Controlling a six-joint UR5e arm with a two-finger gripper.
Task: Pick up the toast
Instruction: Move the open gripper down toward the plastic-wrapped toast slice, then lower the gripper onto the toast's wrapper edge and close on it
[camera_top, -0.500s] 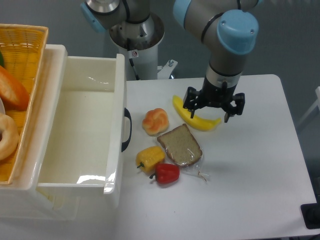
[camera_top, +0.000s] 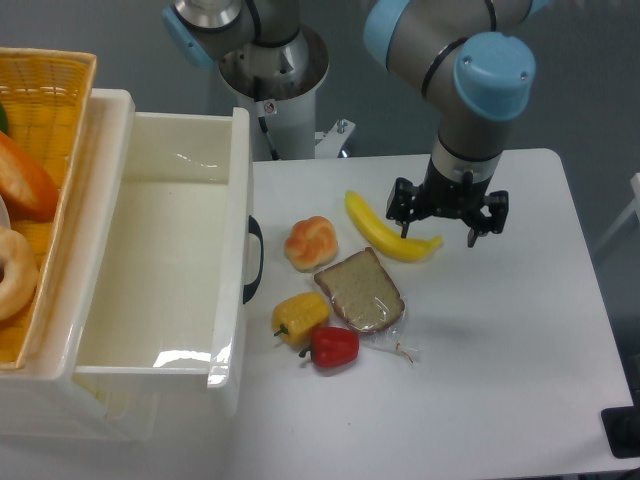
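Note:
The toast (camera_top: 362, 291) is a flat brown slice in clear crinkly wrap, lying on the white table (camera_top: 500, 380) near its middle. My gripper (camera_top: 438, 234) hangs above the table to the upper right of the toast, over the right end of a yellow banana (camera_top: 385, 230). Its fingers are spread apart and hold nothing. It is apart from the toast.
A round orange-tan bun (camera_top: 312, 243) lies left of the banana. A yellow pepper (camera_top: 300, 315) and a red pepper (camera_top: 333, 345) lie at the toast's lower left. An open white drawer (camera_top: 150, 260) stands at the left, with a wicker basket (camera_top: 40, 130) of food beyond it.
My gripper has moved a little to the right, still over the banana's right end. The objects on the table have not moved.

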